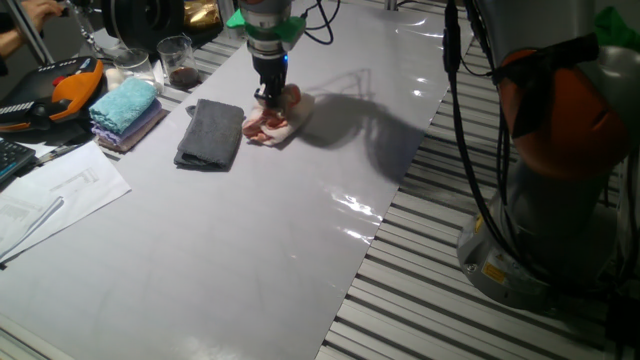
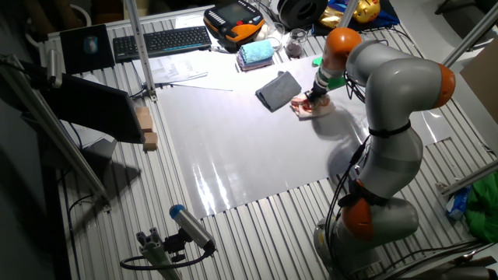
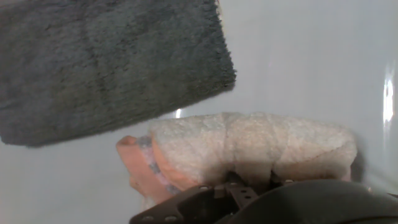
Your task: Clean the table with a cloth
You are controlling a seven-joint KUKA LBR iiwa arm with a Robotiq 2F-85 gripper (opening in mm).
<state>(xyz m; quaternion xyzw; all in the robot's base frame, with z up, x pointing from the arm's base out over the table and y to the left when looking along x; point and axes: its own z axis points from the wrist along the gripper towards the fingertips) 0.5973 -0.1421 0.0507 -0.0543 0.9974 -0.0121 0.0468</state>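
The pale pink and peach cloth (image 1: 272, 124) lies bunched on the glossy light grey table (image 1: 250, 230), next to a dark grey cloth. My gripper (image 1: 270, 98) stands straight down on the pink cloth, its fingers pressed into the fabric. In the other fixed view the gripper (image 2: 311, 99) sits on the cloth (image 2: 313, 108) near the table's far side (image 2: 233, 148). In the hand view the cloth (image 3: 249, 152) fills the lower middle and folds up against the dark gripper body; the fingertips are hidden in it.
A folded dark grey cloth (image 1: 210, 133) lies just left of the pink one. A teal-blue towel (image 1: 125, 105) on a stack, glasses (image 1: 178, 62), papers (image 1: 50, 195) and an orange pendant (image 1: 75, 90) stand at the table's left end. Slatted grating (image 1: 420, 260) borders the right.
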